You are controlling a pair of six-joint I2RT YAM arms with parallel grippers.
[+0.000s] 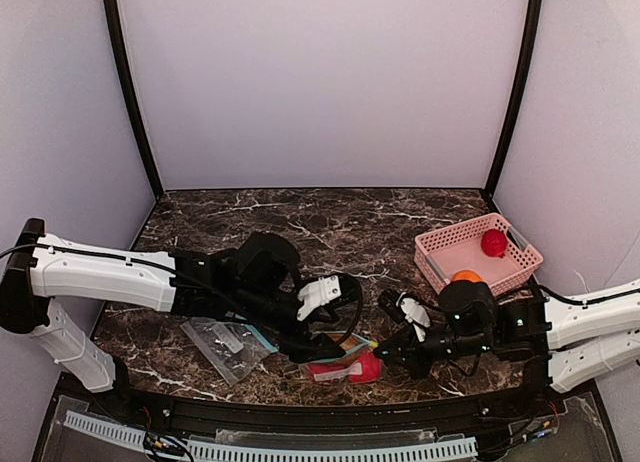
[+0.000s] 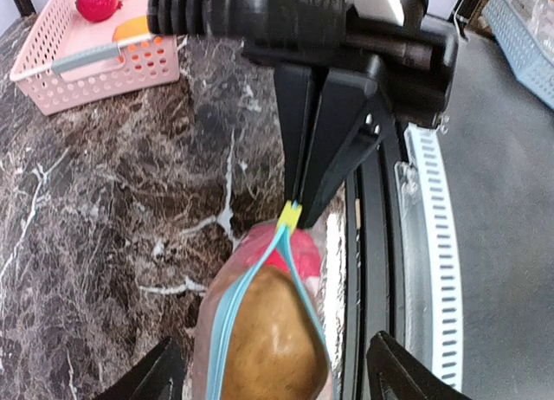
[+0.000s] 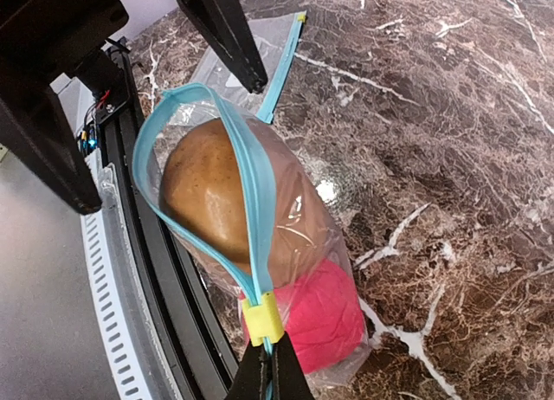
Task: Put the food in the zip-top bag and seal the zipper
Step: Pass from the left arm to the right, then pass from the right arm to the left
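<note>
Zip-top bag (image 3: pixel 294 235) lay mid near edge of the tabletop (image 1: pixel 300 217), holding brown and red food (image 3: pixel 212 192); zipper (image 3: pixel 247 183) gaped. Right gripper (image 3: pixel 268 374) clenched on the zipper's yellow end tab (image 3: pixel 262 318); left gripper (image 2: pixel 273 341) released, astride the mouth. Judged: sealing step. Next: left must pinch the strip and slide along it.

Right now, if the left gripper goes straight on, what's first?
Probably the brown-tan food in the zip-top bag, between the open fingers of the left gripper; beyond, the right gripper pinches the zipper.

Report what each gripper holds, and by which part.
Right gripper pinches the zip-top bag by the yellow end of its zipper. Left gripper is open, holding nothing.
</note>
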